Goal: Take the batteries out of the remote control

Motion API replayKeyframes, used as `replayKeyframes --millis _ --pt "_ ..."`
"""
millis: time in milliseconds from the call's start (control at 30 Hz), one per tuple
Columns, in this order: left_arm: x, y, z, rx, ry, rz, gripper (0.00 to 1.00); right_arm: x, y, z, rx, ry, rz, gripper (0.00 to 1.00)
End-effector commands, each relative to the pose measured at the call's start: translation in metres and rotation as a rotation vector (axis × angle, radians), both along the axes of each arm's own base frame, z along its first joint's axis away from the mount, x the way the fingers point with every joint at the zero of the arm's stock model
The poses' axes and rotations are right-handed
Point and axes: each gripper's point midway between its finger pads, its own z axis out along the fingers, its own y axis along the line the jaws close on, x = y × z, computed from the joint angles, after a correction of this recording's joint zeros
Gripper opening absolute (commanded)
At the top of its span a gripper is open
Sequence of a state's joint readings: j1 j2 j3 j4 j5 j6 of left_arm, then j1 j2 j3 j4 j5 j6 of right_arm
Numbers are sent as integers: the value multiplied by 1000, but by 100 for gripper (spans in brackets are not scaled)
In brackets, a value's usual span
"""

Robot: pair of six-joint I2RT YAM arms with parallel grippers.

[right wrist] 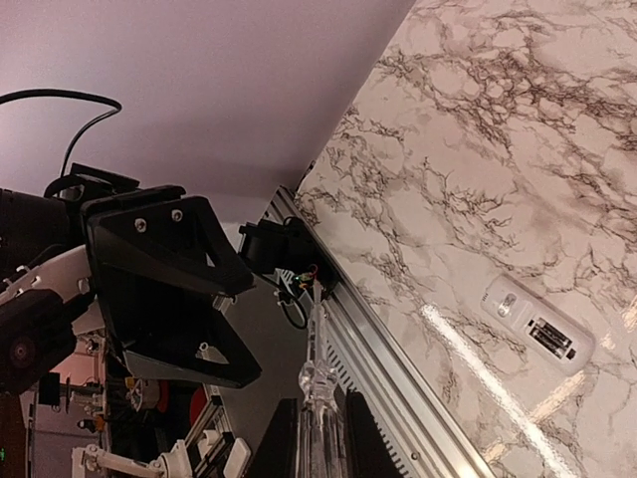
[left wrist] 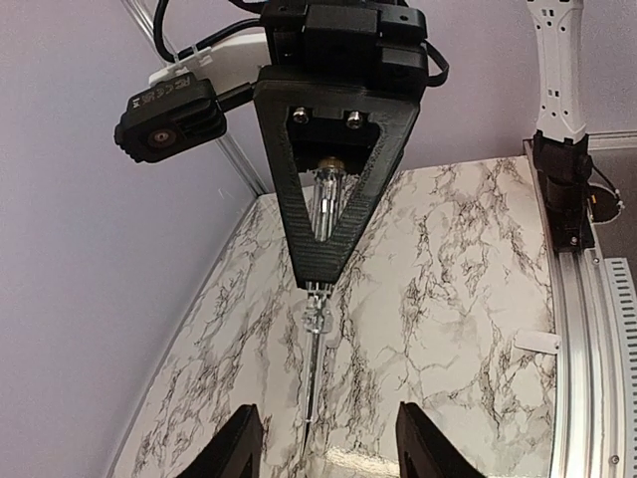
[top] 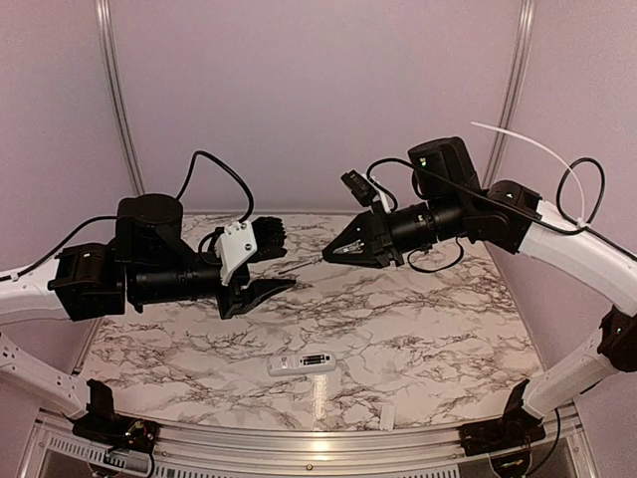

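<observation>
The white remote control lies back-up on the marble table near the front, and also shows in the right wrist view. Its compartment is open and the dark batteries sit inside it. My right gripper hangs high over the table's middle, shut on a clear thin tool whose tip points at the left gripper. My left gripper is open and empty, facing the right one in the air. Both are well above the remote.
A small flat white plastic piece lies by the table's front edge, right of the remote, and shows in the left wrist view. An aluminium rail runs along the front edge. Purple walls close in the back and sides.
</observation>
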State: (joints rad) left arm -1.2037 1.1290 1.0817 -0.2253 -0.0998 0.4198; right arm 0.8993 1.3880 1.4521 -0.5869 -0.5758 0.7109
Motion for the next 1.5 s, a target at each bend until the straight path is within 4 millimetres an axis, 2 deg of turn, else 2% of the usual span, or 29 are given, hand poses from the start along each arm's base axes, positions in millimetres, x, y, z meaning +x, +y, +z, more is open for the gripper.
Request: replayKeyframes --millis 0,67,167,467,800,900,933,967,1000,1033,1067,1200,1333,1467 --pt "3 -22 13 -17 -60 -41 47 -2 5 4 21 64 -14 0" --pt "6 -28 11 -11 -72 -39 47 -3 6 5 27 84 -18 0" --pt "16 -33 10 -12 -100 -2 40 -2 5 7 31 108 -36 0" --pt "28 -51 4 8 -155 13 37 -4 3 3 14 180 -70 0" --pt "30 -60 5 6 -179 2 0 -5 4 -4 -3 199 -68 0" --pt "28 -60 4 13 -179 -7 0 -5 4 -4 -4 180 -58 0" --pt "26 -60 3 20 -173 -20 0 -5 4 -3 -2 164 -50 6" --pt "24 -60 2 27 -162 -32 0 -5 4 -2 0 146 -41 23" --pt "22 -60 3 26 -154 -42 0 -5 4 1 2 127 -35 32" --pt "19 -60 4 26 -141 -55 0 -5 3 3 3 105 -30 47" --pt "17 -59 5 24 -127 -65 0 -5 2 6 5 78 -22 53" --pt "5 -54 10 -6 -48 -105 0 -10 3 12 19 11 39 61" --pt "-11 -51 11 -17 39 -167 0 -16 1 13 18 -23 90 60" --pt "-18 -48 7 -14 97 -188 0 -25 0 22 51 -48 139 56"
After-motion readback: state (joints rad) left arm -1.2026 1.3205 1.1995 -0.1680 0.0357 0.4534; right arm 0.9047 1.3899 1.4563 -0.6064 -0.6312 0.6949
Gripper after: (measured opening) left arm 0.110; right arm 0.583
